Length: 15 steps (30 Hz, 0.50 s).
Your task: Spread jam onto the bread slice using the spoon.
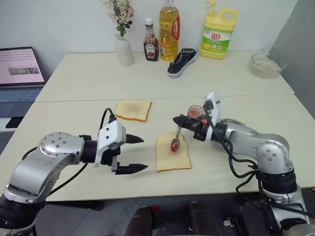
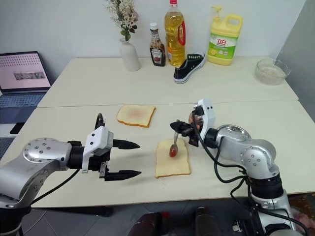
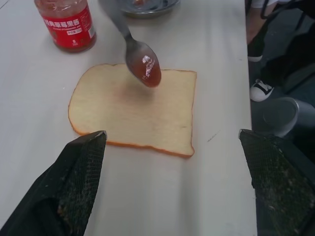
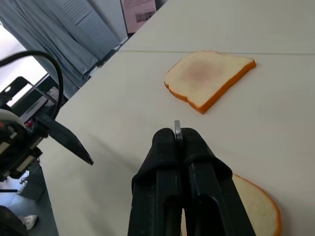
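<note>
Over the pale cream square bread slice (image 1: 173, 153) near the table's front edge, your right gripper (image 1: 178, 121) clamps the small silver spoon (image 1: 176, 140), its bowl red with jam, while your left gripper (image 1: 136, 154) hangs beside the slice, fingers spread wide. The small clear jar of red jam (image 3: 65, 23) stands just behind.
</note>
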Available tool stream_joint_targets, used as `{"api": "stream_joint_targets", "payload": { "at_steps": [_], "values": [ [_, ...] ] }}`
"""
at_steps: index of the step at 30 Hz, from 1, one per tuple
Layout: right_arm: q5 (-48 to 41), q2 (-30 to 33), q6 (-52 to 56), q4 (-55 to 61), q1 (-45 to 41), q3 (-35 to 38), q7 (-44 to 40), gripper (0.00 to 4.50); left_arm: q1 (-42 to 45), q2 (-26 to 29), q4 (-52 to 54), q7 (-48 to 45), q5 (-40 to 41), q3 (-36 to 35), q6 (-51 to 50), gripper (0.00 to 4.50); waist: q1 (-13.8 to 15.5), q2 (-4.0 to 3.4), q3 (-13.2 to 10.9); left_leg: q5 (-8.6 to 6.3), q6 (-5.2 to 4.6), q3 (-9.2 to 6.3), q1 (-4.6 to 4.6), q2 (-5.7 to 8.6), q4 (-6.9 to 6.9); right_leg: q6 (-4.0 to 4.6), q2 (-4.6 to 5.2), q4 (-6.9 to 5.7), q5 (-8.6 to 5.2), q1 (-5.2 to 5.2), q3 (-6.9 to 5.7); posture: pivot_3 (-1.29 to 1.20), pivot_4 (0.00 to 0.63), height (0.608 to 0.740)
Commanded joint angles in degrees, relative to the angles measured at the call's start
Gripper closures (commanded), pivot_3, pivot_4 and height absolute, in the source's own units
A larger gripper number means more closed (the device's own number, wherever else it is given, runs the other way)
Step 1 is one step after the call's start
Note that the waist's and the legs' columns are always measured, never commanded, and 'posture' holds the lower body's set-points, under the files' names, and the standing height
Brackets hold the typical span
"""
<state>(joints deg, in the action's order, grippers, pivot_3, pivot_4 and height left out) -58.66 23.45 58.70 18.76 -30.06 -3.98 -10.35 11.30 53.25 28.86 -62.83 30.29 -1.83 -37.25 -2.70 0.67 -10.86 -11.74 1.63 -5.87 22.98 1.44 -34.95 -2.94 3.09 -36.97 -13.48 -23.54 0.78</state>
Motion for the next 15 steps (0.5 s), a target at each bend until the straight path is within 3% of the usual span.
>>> {"api": "stream_joint_targets", "payload": {
  "at_steps": [1, 7, 15],
  "values": [
    [5.1, -1.2, -3.9, -0.2, -0.1, -2.3, -4.0, 4.48, -0.4, -0.6, 2.6, 2.1, 0.7, -0.3, -0.6, 0.0, 0.1, 0.0, 0.0, 0.0, 0.0, 0.0, 0.0, 0.0, 0.0, 0.0, 0.0, 0.0, 0.0, 0.0, 0.0, 0.0, 0.15, 0.74],
    [15.3, -2.2, -9.5, -5.7, -0.4, -6.5, -9.7, 4.48, -1.3, -0.2, 2.7, 2.7, 0.9, -1.0, -0.7, 0.0, 0.2, 0.02, 0.0, 0.0, 0.0, 0.0, -0.02, 0.0, 0.0, 0.0, -0.01, 0.0, 0.0, 0.0, 0.0, 0.0, 0.15, 0.74],
    [18.9, -2.4, -11.2, -8.6, -4.6, -1.1, -11.3, 4.48, -0.3, -0.3, 1.4, 2.6, 0.2, -0.8, 0.2, 0.0, 0.5, 0.02, 0.0, 0.0, 0.01, 0.0, -0.03, 0.0, 0.0, 0.02, -0.01, -0.02, 0.02, 0.01, 0.0, 0.0, 0.15, 0.74]
  ]
}}
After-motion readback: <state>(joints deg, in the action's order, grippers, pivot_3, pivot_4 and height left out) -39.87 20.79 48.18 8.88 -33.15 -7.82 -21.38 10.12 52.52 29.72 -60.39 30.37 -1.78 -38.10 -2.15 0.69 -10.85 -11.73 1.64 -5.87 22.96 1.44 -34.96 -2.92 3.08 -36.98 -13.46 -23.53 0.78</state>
